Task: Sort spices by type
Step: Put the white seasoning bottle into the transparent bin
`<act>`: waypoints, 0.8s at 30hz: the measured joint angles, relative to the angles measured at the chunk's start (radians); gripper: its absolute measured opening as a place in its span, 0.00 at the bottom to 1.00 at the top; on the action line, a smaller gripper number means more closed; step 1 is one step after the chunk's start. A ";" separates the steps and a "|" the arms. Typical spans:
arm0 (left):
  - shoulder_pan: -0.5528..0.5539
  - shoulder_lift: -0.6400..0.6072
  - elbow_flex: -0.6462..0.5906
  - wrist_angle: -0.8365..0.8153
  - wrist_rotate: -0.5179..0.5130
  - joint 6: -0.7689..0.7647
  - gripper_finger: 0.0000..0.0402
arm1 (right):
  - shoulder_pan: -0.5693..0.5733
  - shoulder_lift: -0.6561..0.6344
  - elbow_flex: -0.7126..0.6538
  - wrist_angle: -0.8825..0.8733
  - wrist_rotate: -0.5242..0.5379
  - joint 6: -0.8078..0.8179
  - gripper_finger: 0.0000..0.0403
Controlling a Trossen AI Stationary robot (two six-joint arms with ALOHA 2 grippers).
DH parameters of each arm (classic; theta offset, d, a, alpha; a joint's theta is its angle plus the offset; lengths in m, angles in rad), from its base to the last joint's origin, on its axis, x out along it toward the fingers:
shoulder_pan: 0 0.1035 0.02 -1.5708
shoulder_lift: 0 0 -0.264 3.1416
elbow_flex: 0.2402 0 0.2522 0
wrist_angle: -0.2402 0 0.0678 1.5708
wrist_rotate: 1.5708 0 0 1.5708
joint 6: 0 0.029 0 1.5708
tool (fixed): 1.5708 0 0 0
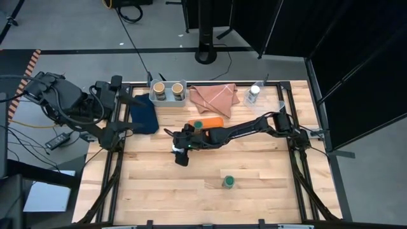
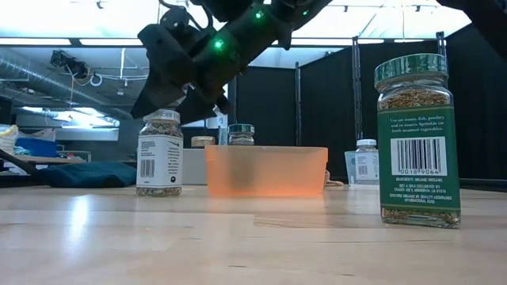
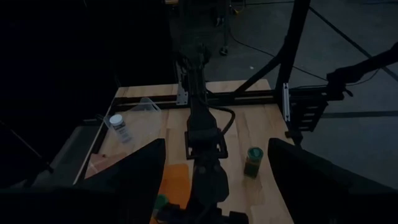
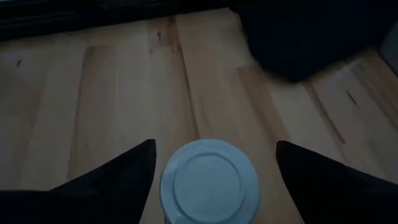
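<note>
The left pincer (image 1: 135, 127) is being parked half-open, empty, at the table's (image 1: 267, 184) left edge. Mid-table, the white-capped jar (image 4: 209, 182) is being straddled by the wide-open right pincer (image 1: 180, 150); off-centre closing could be tipping it.

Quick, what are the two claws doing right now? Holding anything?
Left gripper: open, holding nothing, parked at the table's left edge.
Right gripper: open, fingers either side of a white-capped jar, not gripping it.
</note>
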 joint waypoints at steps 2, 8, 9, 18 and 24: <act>0.000 0.000 0.000 0.000 0.000 0.000 0.72 | 0.000 -0.002 0.000 -0.008 0.000 0.000 0.84; 0.000 0.000 0.000 0.001 0.000 0.000 0.72 | 0.000 -0.002 0.000 -0.016 0.000 0.007 0.81; 0.000 0.000 0.000 0.001 0.000 0.000 0.72 | 0.000 -0.002 0.000 -0.016 -0.001 0.008 0.81; 0.000 0.000 0.000 0.002 0.000 -0.001 0.72 | 0.000 -0.002 0.000 -0.058 -0.002 0.034 0.75; 0.000 0.000 0.000 0.002 0.000 -0.001 0.72 | -0.002 -0.002 0.000 -0.120 0.004 0.059 0.68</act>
